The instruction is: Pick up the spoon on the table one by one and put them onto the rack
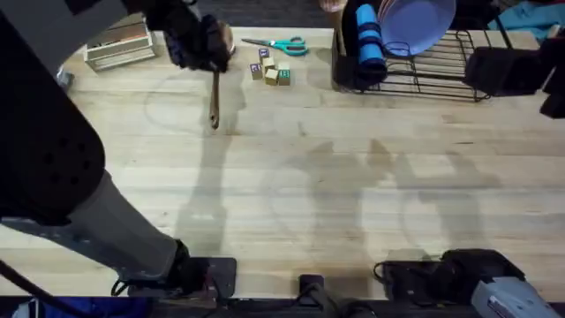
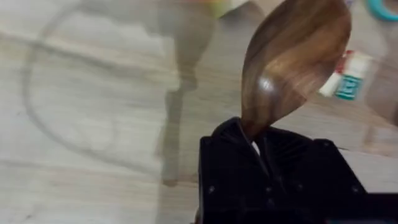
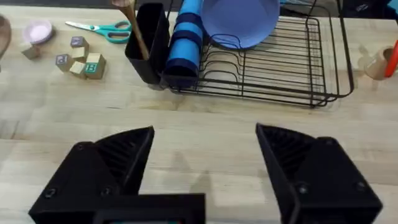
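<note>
While the black fingers of the left gripper (image 2: 258,146) are pinched on the spoon (image 1: 214,97) at the neck just below its glossy bowl, the slim handle is left hanging toward the desk (image 1: 353,194), near the far left corner. Stiff, light wood is judged likely, its polished surface perhaps slippery, so a hold at the neck seems sound. The right gripper (image 3: 205,162) is held spread wide, facing the rack (image 3: 273,68), where a utensil holder (image 3: 149,43) is seen
</note>
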Controlling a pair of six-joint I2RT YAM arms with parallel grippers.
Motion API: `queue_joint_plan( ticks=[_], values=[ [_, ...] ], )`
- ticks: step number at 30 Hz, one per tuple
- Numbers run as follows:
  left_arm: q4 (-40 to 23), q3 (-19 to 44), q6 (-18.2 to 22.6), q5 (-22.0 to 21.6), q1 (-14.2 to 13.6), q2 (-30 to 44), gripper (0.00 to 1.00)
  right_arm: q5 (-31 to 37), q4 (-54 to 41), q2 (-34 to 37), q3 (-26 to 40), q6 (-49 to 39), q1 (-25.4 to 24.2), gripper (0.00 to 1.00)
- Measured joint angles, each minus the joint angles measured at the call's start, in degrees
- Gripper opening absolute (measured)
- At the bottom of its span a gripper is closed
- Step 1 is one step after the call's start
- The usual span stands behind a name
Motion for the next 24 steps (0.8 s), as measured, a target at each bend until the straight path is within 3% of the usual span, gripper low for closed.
queue_joint_plan(
  ticks=[14,20,21,24],
  values=[
    [4.90,14.21,0.00,0.43,-7.92,0.00,0.043,-0.01,0.00,0.00,0.00,0.00,0.00,0.992],
    [13.31,15.72,-0.02,2.05,-11.81,0.00,0.043,0.00,0.03,0.01,0.00,0.00,0.00,0.992],
    [18.41,15.72,-0.02,2.68,-14.66,0.00,0.042,0.01,0.11,0.01,0.00,0.00,0.00,0.992],
    [23.53,15.72,0.00,3.13,-17.40,0.00,0.043,-0.01,0.11,0.01,0.00,0.00,0.00,0.992]
  ],
)
